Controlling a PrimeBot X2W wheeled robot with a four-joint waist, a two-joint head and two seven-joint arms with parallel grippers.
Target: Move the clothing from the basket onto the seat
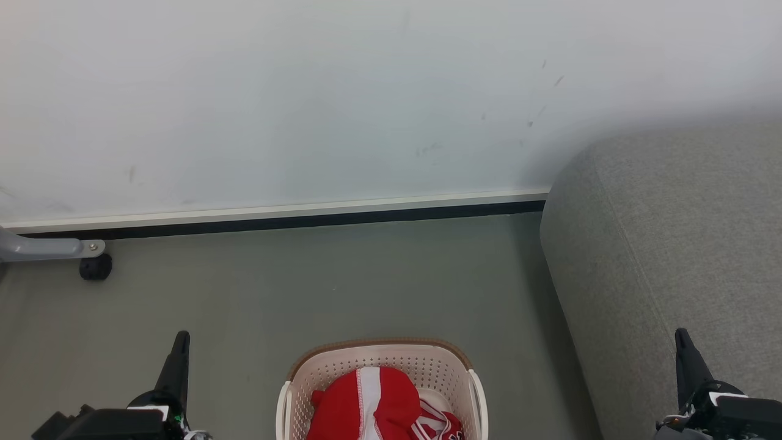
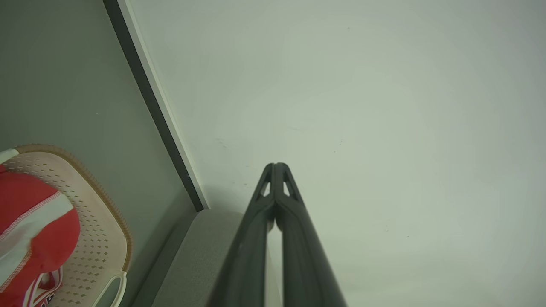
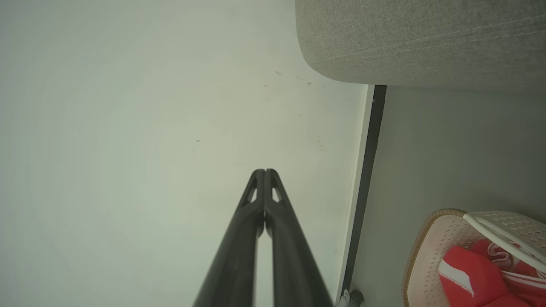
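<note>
Red clothing (image 1: 379,406) with white stripes lies bunched inside the cream basket (image 1: 330,366) on the floor at the bottom centre of the head view. The grey seat (image 1: 666,244) rises at the right. My left gripper (image 1: 181,337) stands at the lower left, left of the basket, shut and empty. My right gripper (image 1: 680,335) stands at the lower right, in front of the seat, shut and empty. In the left wrist view the fingertips of the left gripper (image 2: 276,165) meet; the basket (image 2: 94,221), the clothing (image 2: 34,221) and the seat (image 2: 192,260) lie at the lower left. In the right wrist view the right gripper (image 3: 264,171) is also pressed shut, with the basket (image 3: 426,243), the clothing (image 3: 469,273) and the seat (image 3: 426,38) to its right.
A white wall (image 1: 305,91) with a dark skirting strip (image 1: 305,220) runs behind the grey floor (image 1: 366,281). A grey furniture leg with a black caster (image 1: 95,267) sits at the far left by the wall.
</note>
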